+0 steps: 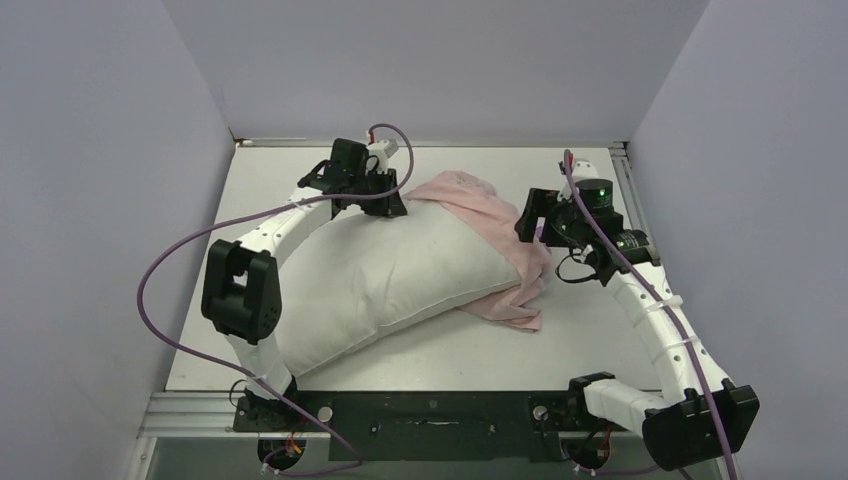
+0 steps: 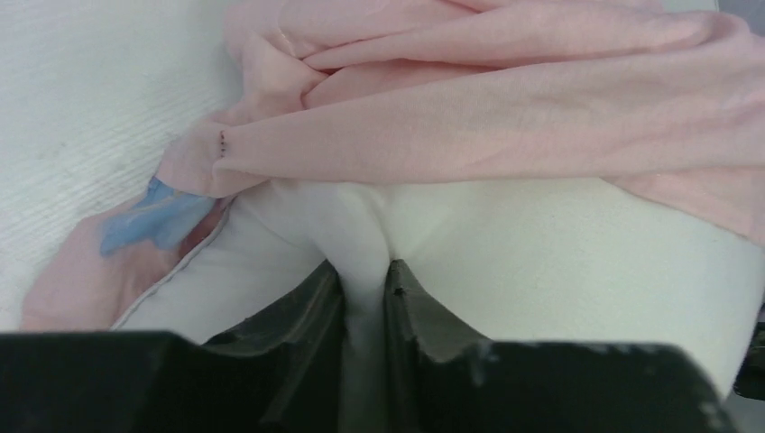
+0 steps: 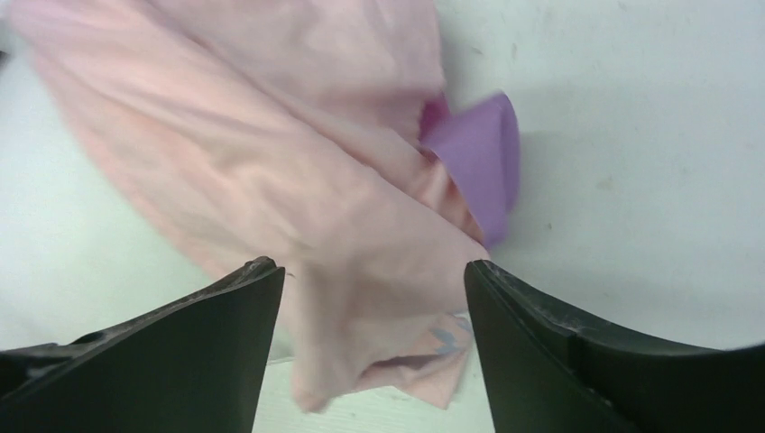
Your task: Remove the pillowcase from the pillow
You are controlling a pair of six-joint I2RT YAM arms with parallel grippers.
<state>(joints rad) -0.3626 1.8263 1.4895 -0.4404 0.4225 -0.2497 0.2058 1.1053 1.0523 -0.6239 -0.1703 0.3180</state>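
Left hand [image 2: 365, 293] clamped on a fold of pillow [image 2: 559, 262], pink-sided pillowcase [image 2: 505, 99] bunched just beyond, right hand [image 3: 372, 271] spread apart over that cloth, counter [image 3: 649, 135] beneath.

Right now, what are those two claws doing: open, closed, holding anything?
Left gripper: closed, pinching a fold of the white pillow.
Right gripper: open, with the pink pillowcase between its fingers, not gripped.

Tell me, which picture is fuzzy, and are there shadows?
Right wrist view: the pillowcase looks smeary, the fuzziest. Left wrist view: it is sharp, but the left gripper is dark and a bit soft up close. Top view: even light, only a soft shadow beside the pillow.
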